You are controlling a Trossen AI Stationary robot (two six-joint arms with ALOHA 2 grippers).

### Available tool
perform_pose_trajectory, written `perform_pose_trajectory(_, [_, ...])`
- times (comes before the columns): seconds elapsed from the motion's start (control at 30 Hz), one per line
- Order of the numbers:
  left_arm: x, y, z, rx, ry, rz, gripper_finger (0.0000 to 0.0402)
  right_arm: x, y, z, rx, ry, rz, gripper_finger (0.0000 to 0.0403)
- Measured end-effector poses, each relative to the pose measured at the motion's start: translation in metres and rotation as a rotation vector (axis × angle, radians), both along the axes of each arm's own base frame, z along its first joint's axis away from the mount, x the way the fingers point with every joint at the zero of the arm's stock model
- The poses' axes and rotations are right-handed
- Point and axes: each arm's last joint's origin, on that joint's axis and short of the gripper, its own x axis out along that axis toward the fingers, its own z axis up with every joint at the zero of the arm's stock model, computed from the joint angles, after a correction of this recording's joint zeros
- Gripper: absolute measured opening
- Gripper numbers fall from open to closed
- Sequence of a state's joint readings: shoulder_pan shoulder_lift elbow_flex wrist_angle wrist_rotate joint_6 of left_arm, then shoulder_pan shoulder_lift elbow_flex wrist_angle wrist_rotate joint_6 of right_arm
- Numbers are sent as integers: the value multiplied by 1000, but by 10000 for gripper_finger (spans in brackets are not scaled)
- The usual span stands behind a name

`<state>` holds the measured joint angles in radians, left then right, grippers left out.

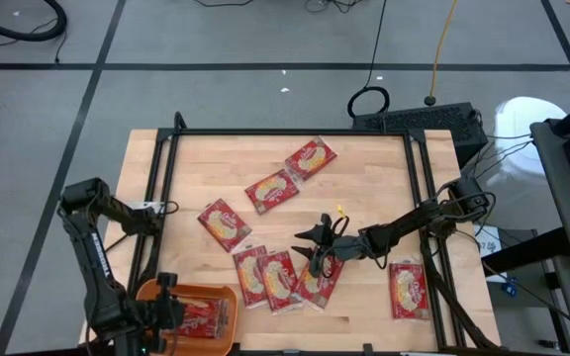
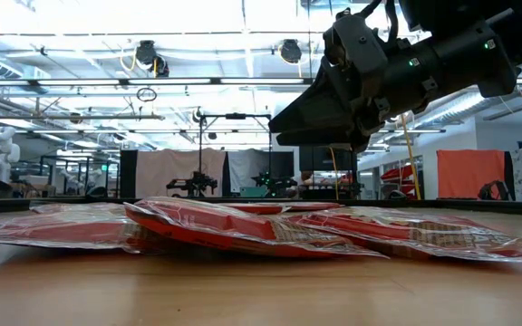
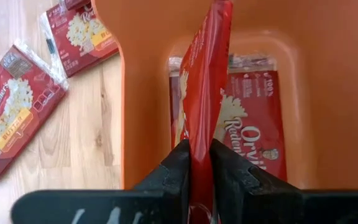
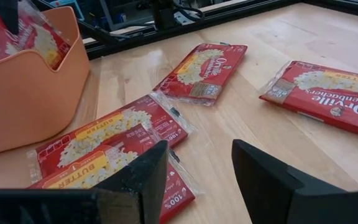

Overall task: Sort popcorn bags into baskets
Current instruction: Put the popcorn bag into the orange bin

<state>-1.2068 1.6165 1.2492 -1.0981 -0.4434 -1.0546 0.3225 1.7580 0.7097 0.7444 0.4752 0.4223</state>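
Pale wooden surface (image 1: 364,178): left claw (image 3: 201,163) clamps a flat red popcorn packet (image 3: 205,87) upright over the orange plastic tub (image 3: 328,93); right claw (image 4: 199,171) hangs apart above scattered packets.

Packet lying in the orange basket (image 3: 303,93): "Orville Redenbacher's", "100%".
Packet on the table beside the basket (image 3: 14,112): "Orville Redenbacher's", "BUTTER".
Packets nearest the basket, right wrist view (image 4: 104,146): "BUTTER", "100%".
Packet farther along the table (image 4: 328,96): "Orville Redenbacher's".

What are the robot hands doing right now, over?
Left gripper over orange basket, jaws pinching a popcorn bag. Right gripper open above table bags. Nothing blocking.
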Motion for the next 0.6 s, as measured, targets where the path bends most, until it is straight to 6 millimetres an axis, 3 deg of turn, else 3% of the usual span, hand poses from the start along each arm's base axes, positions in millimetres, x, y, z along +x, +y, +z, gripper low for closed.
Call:
perform_pose_trajectory(0.3, [-1, 1, -5, -18, 23, 35, 64, 0, 0, 0, -6, 1, 2, 171])
perform_pose_trajectory(0.6, [0, -1, -5, -52, 13, 58, 128, 0, 0, 0, -11, 2, 4, 171])
